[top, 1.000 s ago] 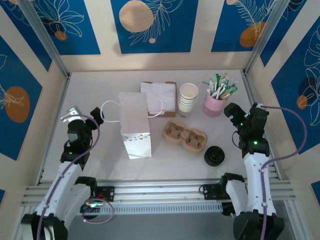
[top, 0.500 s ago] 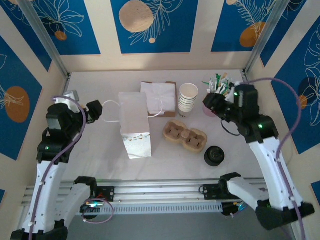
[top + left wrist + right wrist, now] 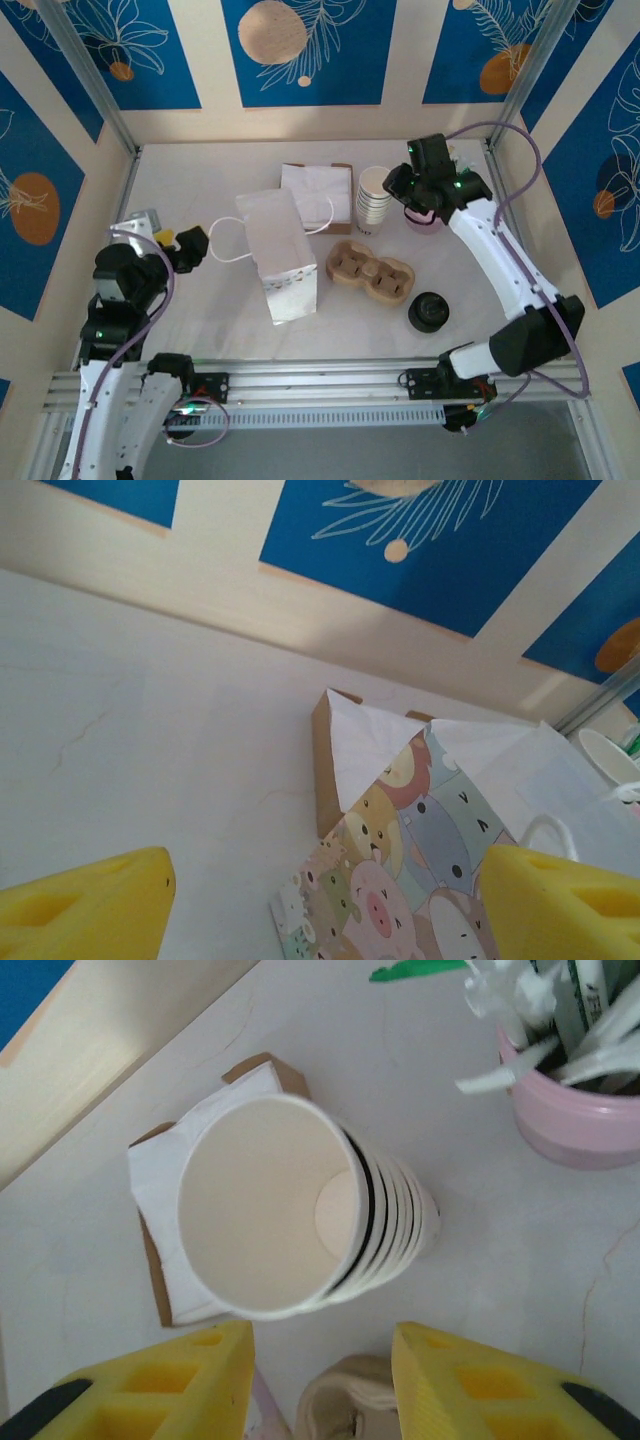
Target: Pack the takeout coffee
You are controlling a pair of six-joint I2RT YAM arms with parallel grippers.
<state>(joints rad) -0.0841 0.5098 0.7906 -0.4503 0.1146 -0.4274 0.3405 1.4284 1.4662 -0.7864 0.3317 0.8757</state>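
— Coffee first: the takeout coffee [image 3: 428, 312] stands upright with its lid on at the near right of the surface [image 3: 330, 335]. It is well apart from both of your hands, and nothing grips it.

— Your left hand [image 3: 325, 908] is spread wide with nothing between its pads, just beside the bag's handle [image 3: 222, 240]. If you close there and pull, I judge the paper bag [image 3: 285, 255] may slide or tip rather than open. It looks light.

— Can you see into the bag's mouth? I cannot tell whether it gapes enough for a cup.

— Neither can I. Next out, the cup carrier [image 3: 370, 270] lies between the coffee and the bag. If you drag the cup straight across, it hits the carrier, so you need to lift it over.

— Farther back is the bigger worry. Your right hand [image 3: 320, 1380] is partly open and empty, and it hovers over the stack of white cups [image 3: 270, 1220]. That is the wrong cup. If you close there, you take an empty one or topple the stack.

— The napkins [image 3: 318, 185] lie just beside the stack, and the pink pot [image 3: 580, 1110] of stirrers is near on the other side. A careless swing of your wrist could scatter them.
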